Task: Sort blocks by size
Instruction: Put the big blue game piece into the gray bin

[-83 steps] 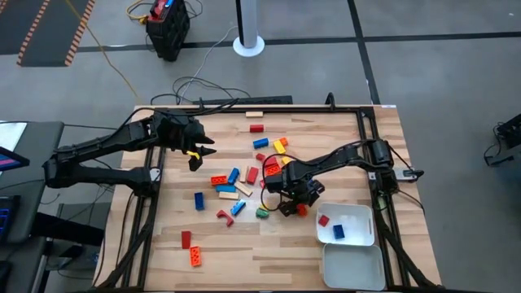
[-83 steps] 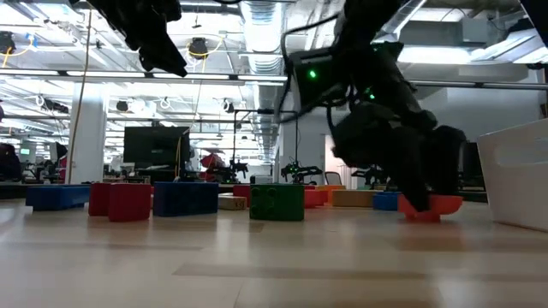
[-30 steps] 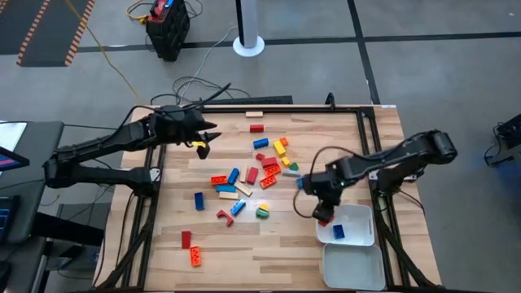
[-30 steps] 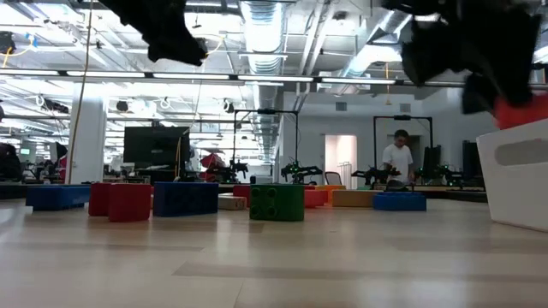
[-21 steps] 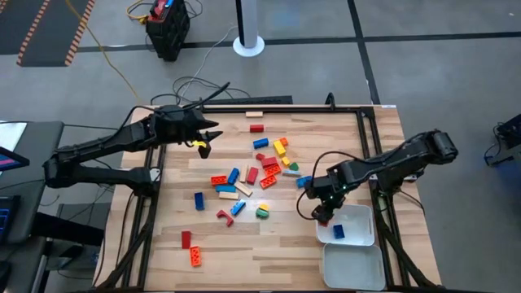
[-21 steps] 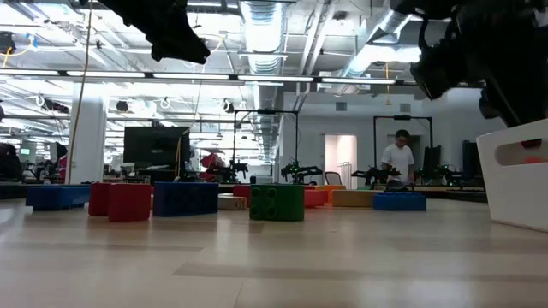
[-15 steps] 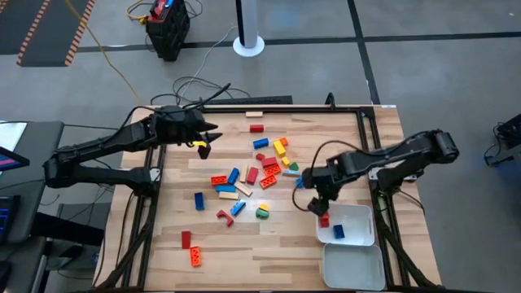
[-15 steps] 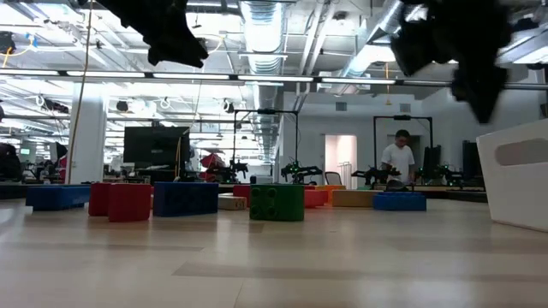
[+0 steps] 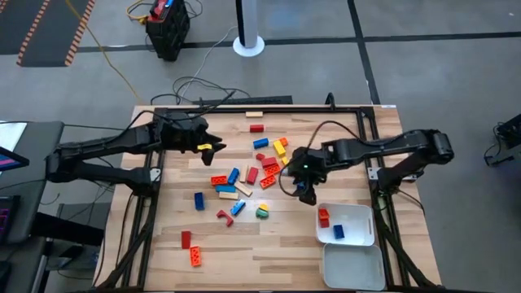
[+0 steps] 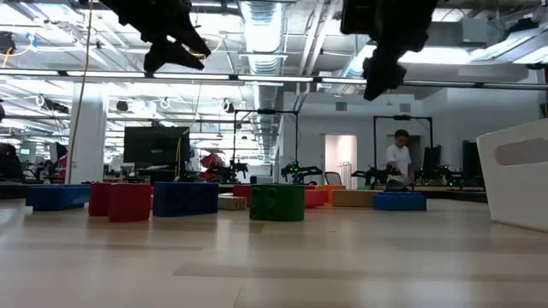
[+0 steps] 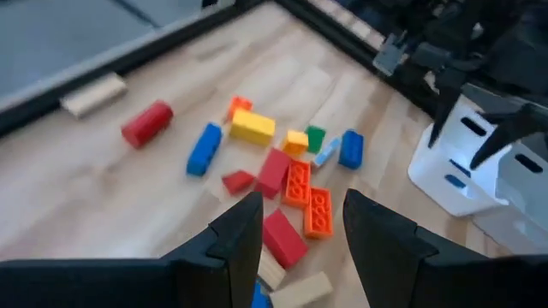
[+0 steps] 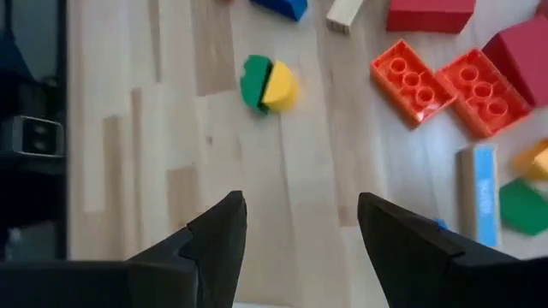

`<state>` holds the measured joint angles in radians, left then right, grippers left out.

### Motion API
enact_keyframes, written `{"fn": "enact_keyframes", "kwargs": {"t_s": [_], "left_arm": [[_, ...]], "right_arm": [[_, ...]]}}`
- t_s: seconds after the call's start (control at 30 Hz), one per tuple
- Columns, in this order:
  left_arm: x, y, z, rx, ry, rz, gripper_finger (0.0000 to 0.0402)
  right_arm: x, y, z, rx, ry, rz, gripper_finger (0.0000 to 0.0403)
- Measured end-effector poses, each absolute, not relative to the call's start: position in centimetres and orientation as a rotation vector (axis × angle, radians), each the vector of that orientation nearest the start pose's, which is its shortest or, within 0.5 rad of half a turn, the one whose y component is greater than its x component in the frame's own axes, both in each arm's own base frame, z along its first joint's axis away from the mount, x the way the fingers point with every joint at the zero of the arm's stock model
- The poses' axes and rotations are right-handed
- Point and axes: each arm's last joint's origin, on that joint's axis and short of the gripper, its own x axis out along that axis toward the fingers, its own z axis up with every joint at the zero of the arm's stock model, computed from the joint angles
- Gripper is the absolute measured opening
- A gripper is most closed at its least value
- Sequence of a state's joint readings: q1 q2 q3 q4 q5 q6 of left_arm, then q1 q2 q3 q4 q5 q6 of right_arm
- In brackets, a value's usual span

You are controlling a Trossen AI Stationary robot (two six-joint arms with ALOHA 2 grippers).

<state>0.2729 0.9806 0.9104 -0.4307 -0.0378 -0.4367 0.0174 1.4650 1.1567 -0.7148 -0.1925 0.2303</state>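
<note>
My right gripper [image 9: 305, 195] hangs above the counter [image 9: 342, 142] with its fingers [image 12: 214, 248] spread apart and nothing between them; bare wood shows in the gap. It sits just beside the right edge of the scattered blocks [image 9: 252, 175], between that cluster and the near white tray [image 9: 362, 213]. Below it lie a green-and-yellow block [image 12: 269, 84] and two orange studded blocks [image 12: 454, 85] side by side.

My left gripper [image 9: 213, 147] is raised over the left part of the counter, near the far edge of the cluster. A small yellow piece [image 9: 205, 147] shows at its tip in the high view, and the fingers [image 11: 244, 235] stand partly apart in the wrist view with nothing between them.

Most of the blocks lie loose in the middle of the counter: red, orange, blue, yellow, green and tan ones. A red block [image 9: 186, 239] and an orange block [image 9: 195, 256] sit apart toward the near left corner. The near tray holds a red block, an orange block and a blue block [image 9: 339, 232]. A second white tray [image 9: 352, 268] sits just beside it, nearer the counter's front edge.
</note>
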Motion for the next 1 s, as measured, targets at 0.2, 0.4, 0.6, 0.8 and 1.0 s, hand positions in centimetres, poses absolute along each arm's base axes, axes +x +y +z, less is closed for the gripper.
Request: {"fn": "enact_keyframes", "kwargs": {"t_s": [0.2,0.4,0.6,0.8,1.0], "left_arm": [[22.0,3.7,30.5,-0.545,0.508,0.322,0.0155],[24.4,0.7,28.6,-0.669,0.600,0.263,0.0155],[25.1,-1.7,25.7,-0.746,0.788,0.359,0.0155],[27.2,-4.5,25.0,-0.831,0.812,0.284,0.0155],[29.5,-6.7,24.1,-0.792,0.892,0.235,0.0155]], "right_arm": [[31.3,0.4,24.7,0.210,1.175,0.096,0.0250],[31.8,-0.4,24.5,0.211,1.200,0.071,0.0249],[30.4,-1.2,25.8,0.181,1.210,0.014,0.0249],[28.6,-1.1,27.0,0.163,1.169,-0.084,0.0249],[28.2,0.1,26.4,0.139,1.150,-0.028,0.0249]]}}
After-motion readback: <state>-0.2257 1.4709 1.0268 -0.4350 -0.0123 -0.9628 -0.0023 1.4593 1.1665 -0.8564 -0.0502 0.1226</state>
